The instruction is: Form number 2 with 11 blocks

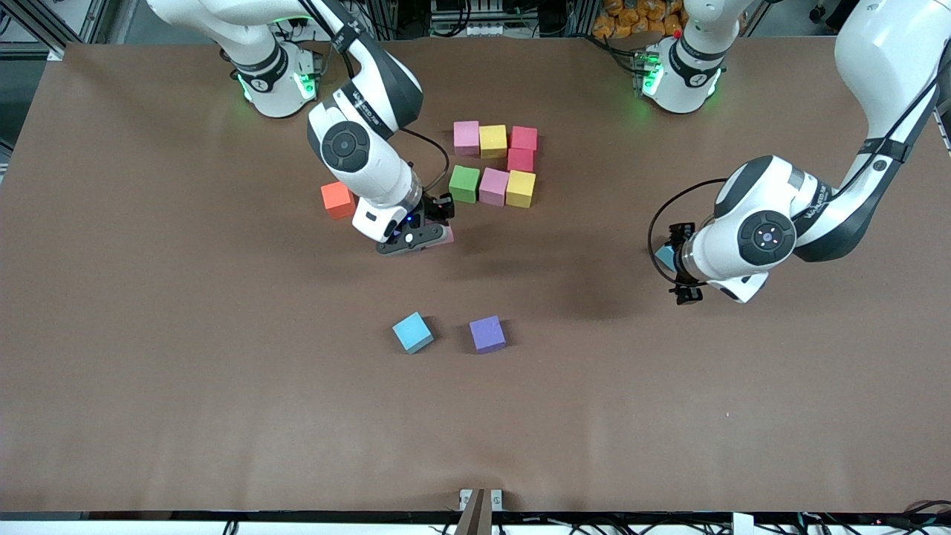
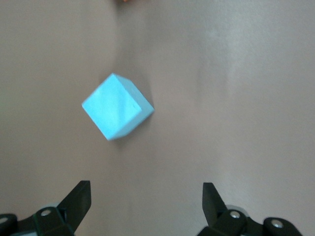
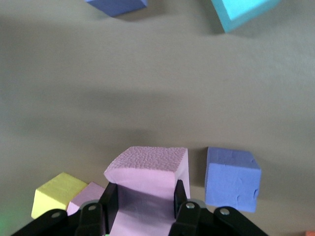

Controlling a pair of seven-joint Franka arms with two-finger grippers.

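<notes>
Placing comes next: the right hand (image 3: 142,209), clamped on a pink block (image 3: 147,169), should set it flush under the green block (image 1: 464,183) — square, no gap. Left hand (image 2: 146,204) moves wide open over a light blue block (image 2: 116,106).

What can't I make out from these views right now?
- Front view: the right gripper hides most of its pink block, and the arm covers the purple block beside it.
- Front view: the left gripper, open, covers most of the light blue cube under it.
- Right wrist view: the edge crops a second purple block.
</notes>
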